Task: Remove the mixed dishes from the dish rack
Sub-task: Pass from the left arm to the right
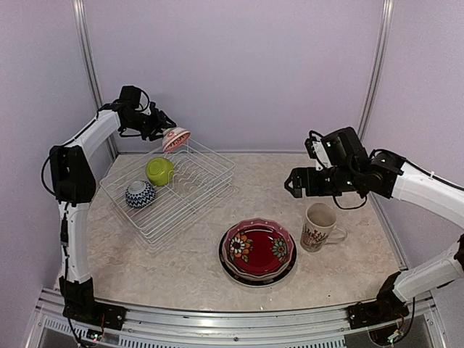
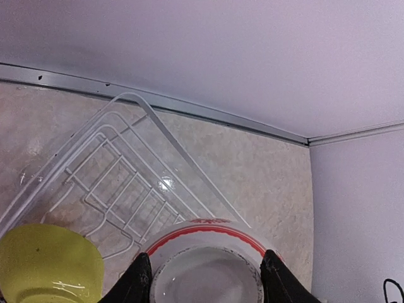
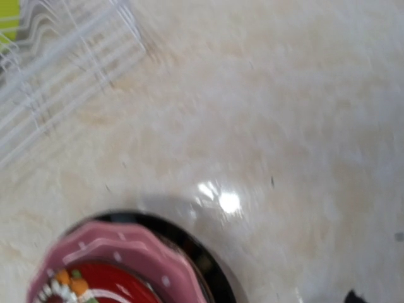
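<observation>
My left gripper is shut on the red-white patterned bowl and holds it in the air above the far corner of the white wire dish rack. In the left wrist view the fingers clamp the bowl on both sides. A lime green bowl and a blue-white bowl sit in the rack. A red floral plate tops a stack on the table, and the cream patterned mug stands beside it. My right gripper hovers open and empty above the table, left of the mug.
The rack lies at an angle at the table's back left, with the lime bowl below my left wrist. The blurred right wrist view shows the plate stack and the rack's edge. Walls close in behind and on both sides.
</observation>
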Available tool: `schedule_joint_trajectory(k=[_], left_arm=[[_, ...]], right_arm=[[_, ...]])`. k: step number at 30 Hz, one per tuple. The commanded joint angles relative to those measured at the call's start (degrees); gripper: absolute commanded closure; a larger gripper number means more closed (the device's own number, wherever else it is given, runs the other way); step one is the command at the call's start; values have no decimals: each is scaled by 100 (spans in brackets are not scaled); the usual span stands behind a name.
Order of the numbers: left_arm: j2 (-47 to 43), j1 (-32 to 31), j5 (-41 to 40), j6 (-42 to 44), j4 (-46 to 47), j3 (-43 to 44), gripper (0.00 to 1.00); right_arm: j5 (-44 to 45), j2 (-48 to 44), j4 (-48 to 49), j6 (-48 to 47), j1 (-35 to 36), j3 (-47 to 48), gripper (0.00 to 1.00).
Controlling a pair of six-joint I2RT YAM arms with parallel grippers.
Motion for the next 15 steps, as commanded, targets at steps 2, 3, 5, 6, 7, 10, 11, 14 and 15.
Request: schedule_joint_trajectory(k=[2,3,5,6,7,10,11,14,15], left_arm=[[-685,227,1432,-1358,856,-765,88],[-752,266,1689,-1599,1076,-983,88],[-914,309,2077,-2023,1430,-1385,88],[-1015,325,2235,-2192,1567,-1563,88],[-1074,344,2356,-2356,1678,-1736,88],[-1368,406,2641,-2861,2197,-2313,88],[-1474,419,2734,-3131,2432,-2534,88],[-1727,441,2955,-3921,3192,-3199,87],[-1820,424,3028,-4301,3559,-3452,87]], right_arm=[[-91,492,502,-436,-34,533,5],[-202,593,641,-492,-32,601,5],[-525,811,990,-625,-37,750,5],[-640,946,1130,-717,-41,835,5],[-722,1095,1242,-795,-34,951,5],[-897,1662,1556,-1112,-38,1349,5],[-1064,1848,1669,-1192,-36,1551,5],[-1558,2399,2209,-1372,-32,1952,5],[-1715,2570,2464,-1427,-35,2047,5]])
